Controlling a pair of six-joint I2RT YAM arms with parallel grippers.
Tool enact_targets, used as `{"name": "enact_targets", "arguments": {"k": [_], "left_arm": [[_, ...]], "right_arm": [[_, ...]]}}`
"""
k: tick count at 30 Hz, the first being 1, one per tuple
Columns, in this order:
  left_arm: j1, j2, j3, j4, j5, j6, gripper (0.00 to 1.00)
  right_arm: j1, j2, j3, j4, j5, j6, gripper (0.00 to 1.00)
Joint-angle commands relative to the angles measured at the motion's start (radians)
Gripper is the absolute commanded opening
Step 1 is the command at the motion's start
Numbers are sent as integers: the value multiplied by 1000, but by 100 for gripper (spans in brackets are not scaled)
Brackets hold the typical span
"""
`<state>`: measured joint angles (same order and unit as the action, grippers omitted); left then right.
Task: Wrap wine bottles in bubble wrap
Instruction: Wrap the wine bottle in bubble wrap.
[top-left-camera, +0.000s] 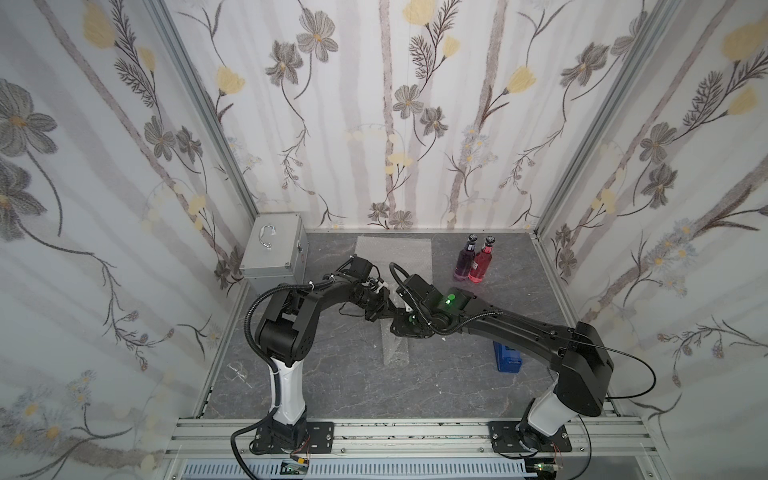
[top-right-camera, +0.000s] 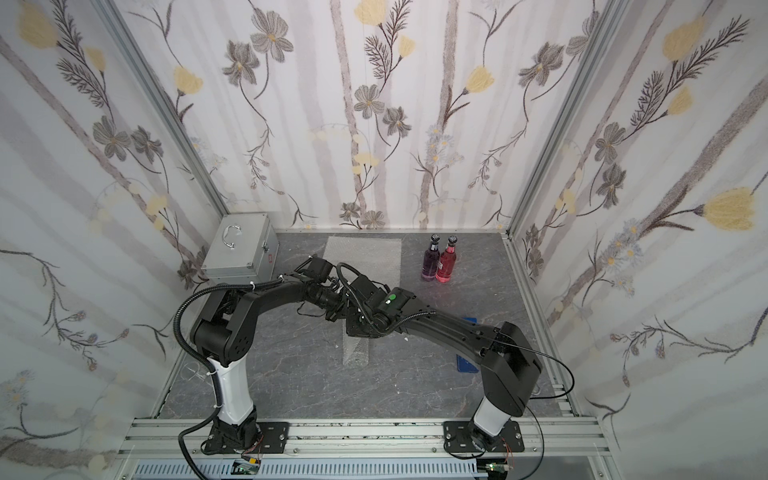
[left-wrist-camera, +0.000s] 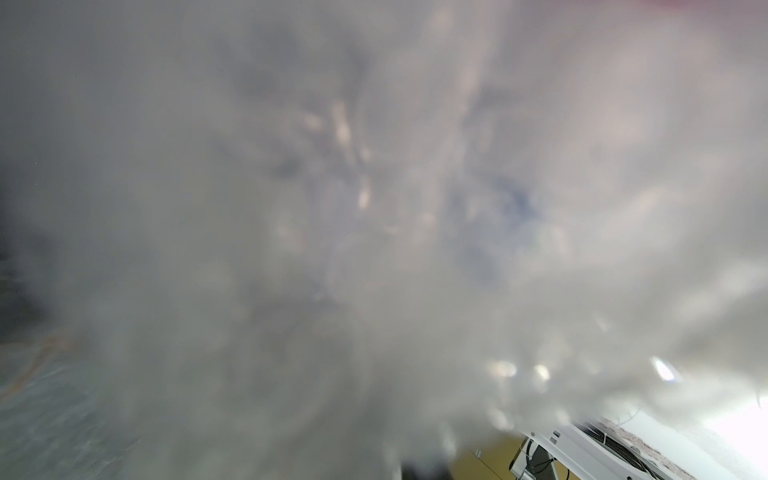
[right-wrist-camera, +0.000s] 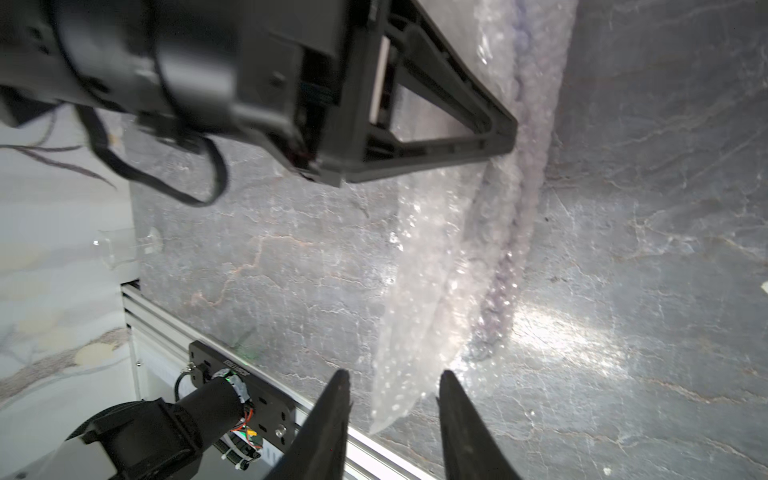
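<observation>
Bubble wrap (right-wrist-camera: 428, 291) in closed left jaws; right jaws apart nearby

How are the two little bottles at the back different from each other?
The purple bottle holds purple liquid; the red-pink bottle holds red-pink liquid. The purple bottle stands nearer the silver case; the red-pink bottle stands slightly further forward. Both stand upright, side by side, unwrapped, with slim necks and dark caps.

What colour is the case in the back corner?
Silver-grey; the case shows best in a top view.
</observation>
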<state>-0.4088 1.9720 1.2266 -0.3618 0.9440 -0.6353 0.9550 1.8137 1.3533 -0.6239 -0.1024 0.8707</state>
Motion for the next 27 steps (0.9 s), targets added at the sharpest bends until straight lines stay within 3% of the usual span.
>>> {"name": "enact_targets", "arguments": {"k": [1, 7, 14, 19, 27], "left_arm": [[-1, 16, -7, -69, -118, 3, 10], [-2, 16, -4, -72, -117, 5, 10], [-2, 11, -6, -73, -119, 6, 11], [-2, 13, -6, -74, -119, 7, 15], [-2, 6, 6, -81, -112, 13, 33]], "right_arm": [[4, 47, 42, -2, 3, -7, 43], [10, 127, 67, -19, 3, -35, 38], [11, 70, -26, -9, 25, -15, 1], [10, 12, -149, 58, -1, 18, 0], [0, -6, -260, 162, -40, 45, 0]]}}
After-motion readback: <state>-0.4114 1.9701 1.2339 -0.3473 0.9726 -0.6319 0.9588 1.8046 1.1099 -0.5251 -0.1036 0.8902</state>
